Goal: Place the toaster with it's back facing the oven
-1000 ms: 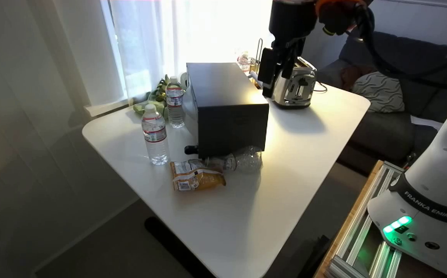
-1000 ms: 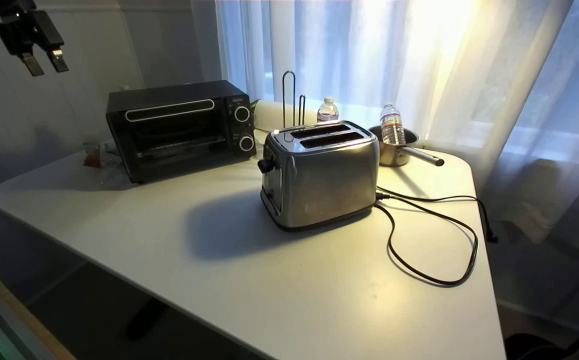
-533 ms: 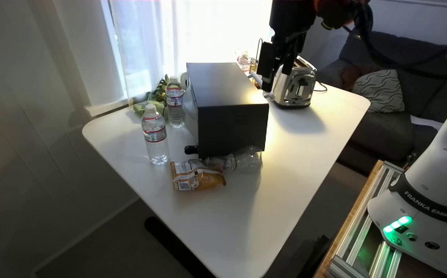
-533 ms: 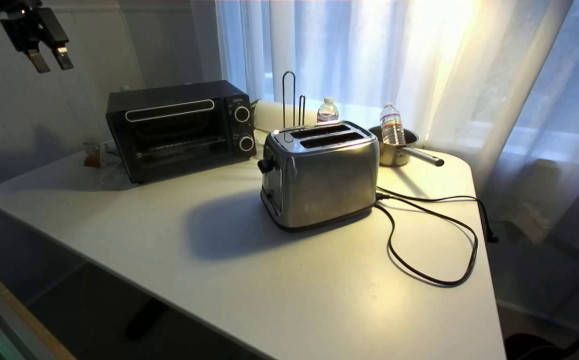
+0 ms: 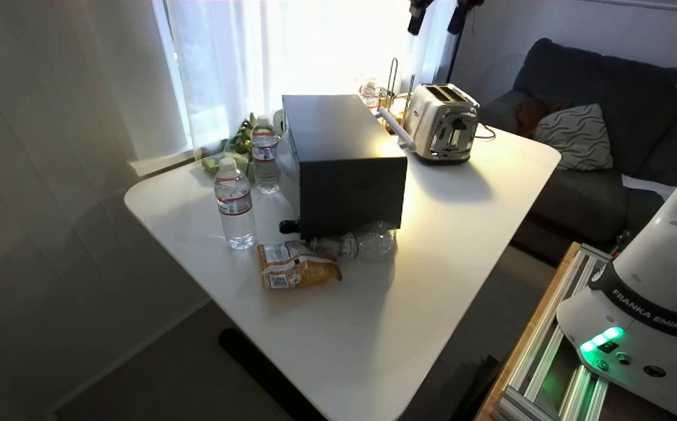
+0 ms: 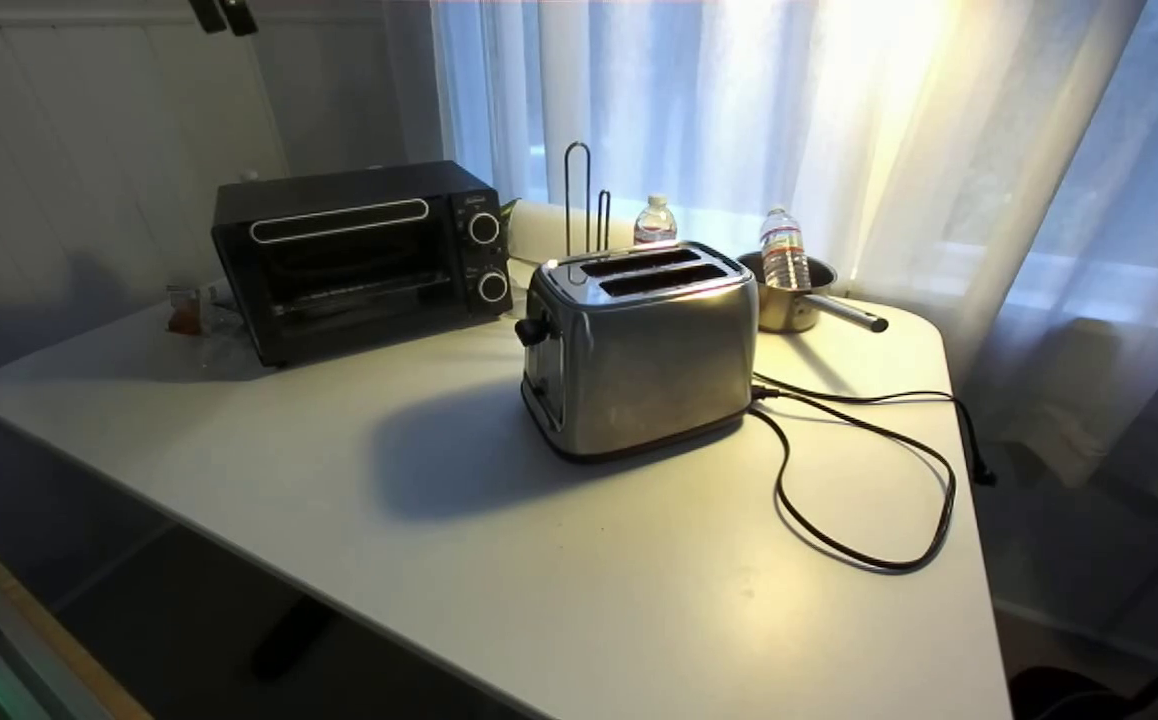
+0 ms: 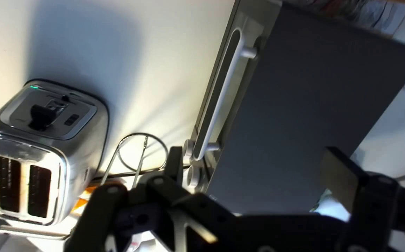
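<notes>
The silver two-slot toaster (image 6: 659, 360) stands upright on the white table. It also shows in an exterior view (image 5: 438, 126) and in the wrist view (image 7: 45, 147). Its lever end faces the oven's side of the table in an exterior view, and its cord (image 6: 879, 565) leaves the opposite end. The black toaster oven (image 6: 359, 270) stands apart from it, with its handle and knobs facing the toaster's side; its top fills the right part of the wrist view (image 7: 293, 98). My gripper (image 7: 254, 150) is open and empty, high above the oven. Only its fingertips show in both exterior views (image 5: 435, 23) (image 6: 225, 22).
A wire stand (image 6: 579, 195) and a pot (image 6: 789, 310) holding a water bottle are behind the toaster. Water bottles (image 5: 235, 204), an orange snack bag (image 5: 299, 266) and a crushed clear bottle (image 5: 370, 241) surround the oven. The table edge (image 6: 269, 580) runs along the robot's side.
My gripper has risen, nearly leaving both exterior views, and has moved right in an exterior view. It appears turned, with its fingers now side by side. The toaster and oven have not moved.
</notes>
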`<control>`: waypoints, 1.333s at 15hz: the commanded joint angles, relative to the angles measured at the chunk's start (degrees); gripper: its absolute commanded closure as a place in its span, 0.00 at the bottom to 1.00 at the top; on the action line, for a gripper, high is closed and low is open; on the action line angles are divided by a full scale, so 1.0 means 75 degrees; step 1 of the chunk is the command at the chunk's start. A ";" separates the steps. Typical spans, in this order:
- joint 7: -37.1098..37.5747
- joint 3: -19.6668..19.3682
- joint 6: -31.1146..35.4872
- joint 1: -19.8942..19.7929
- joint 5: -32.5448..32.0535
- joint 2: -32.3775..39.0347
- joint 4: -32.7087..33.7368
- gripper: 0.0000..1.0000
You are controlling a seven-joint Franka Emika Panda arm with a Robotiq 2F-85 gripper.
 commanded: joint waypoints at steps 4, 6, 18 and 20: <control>0.0078 -0.0911 -0.0167 -0.1022 -0.0316 0.0044 0.0821 0.00; -0.0226 -0.1252 -0.0255 -0.1242 -0.0410 0.0108 0.0843 0.00; -0.1778 -0.2841 0.1180 -0.2057 -0.1348 0.1974 0.0838 0.00; -0.1524 -0.2982 0.1684 -0.2218 -0.1478 0.2413 0.0961 0.00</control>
